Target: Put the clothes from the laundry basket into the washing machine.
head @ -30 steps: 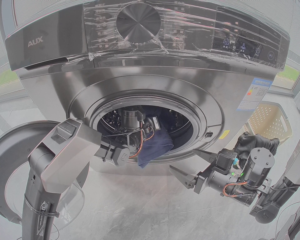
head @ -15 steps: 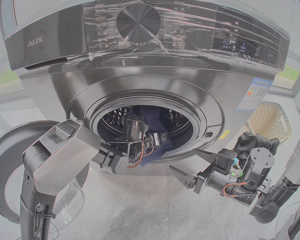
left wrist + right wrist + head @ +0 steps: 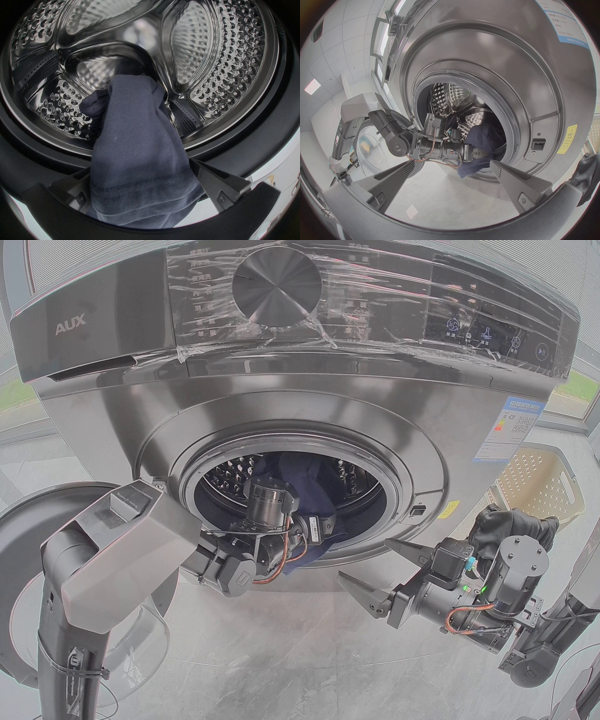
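A navy garment [image 3: 137,147] lies in the washing machine's drum [image 3: 218,62], its hem draped out over the black door seal. My left gripper [image 3: 140,170] sits at the drum mouth, open, its fingers either side of the hanging hem. The right wrist view shows that gripper [image 3: 479,154] at the garment [image 3: 484,137]. My right gripper [image 3: 364,560] hangs open and holds nothing, low in front of the machine and right of the opening. Dark clothes [image 3: 512,524] are piled in the cream laundry basket [image 3: 540,480] behind the right arm.
The washing machine [image 3: 300,396] fills the front. Its round glass door [image 3: 25,565] stands swung open at the left, behind my left arm. Bare grey floor [image 3: 281,652] spreads below both arms.
My left wrist has drawn back and down from inside the drum to its mouth. The navy garment is about where it was. The right arm has not moved.
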Tool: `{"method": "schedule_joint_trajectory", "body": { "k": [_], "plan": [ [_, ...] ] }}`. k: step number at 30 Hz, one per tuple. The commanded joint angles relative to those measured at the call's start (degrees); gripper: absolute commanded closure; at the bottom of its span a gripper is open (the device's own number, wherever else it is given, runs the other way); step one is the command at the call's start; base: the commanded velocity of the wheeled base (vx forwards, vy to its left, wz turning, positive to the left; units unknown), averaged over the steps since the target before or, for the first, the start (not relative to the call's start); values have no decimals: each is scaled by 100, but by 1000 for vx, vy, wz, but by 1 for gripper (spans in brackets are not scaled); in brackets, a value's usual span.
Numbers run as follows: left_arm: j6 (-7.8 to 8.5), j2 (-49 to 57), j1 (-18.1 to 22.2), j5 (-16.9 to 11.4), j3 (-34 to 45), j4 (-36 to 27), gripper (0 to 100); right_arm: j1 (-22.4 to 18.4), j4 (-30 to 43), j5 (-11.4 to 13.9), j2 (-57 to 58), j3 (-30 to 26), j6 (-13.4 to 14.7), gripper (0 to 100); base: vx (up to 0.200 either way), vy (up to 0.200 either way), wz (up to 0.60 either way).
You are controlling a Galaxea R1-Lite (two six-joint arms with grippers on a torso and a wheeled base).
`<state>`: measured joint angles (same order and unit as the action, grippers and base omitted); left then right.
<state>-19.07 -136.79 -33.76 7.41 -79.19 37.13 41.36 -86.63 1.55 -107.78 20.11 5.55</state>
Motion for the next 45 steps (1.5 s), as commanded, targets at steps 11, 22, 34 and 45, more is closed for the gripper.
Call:
{"method": "schedule_joint_trajectory", "body": {
  "k": [11, 22, 34, 45],
  "plan": [
    [-168, -93, 36, 67, -633, 470, 100, 3, -3, 3, -6, 1, -1, 0, 0, 0, 0],
    [-159, -172, 115, 147, -844, 963, 100, 3, -3, 3, -6, 10, -1, 0, 0, 0, 0],
    [-45, -1262, 343, 489, -2768, 1455, 100, 3, -3, 3, -33, 1, -1, 0, 0, 0, 0],
    [78, -1693, 493, 595, -3540, 1402, 100, 3, -12, 3, -59, 1, -1, 0, 0, 0, 0]
  ]
}}
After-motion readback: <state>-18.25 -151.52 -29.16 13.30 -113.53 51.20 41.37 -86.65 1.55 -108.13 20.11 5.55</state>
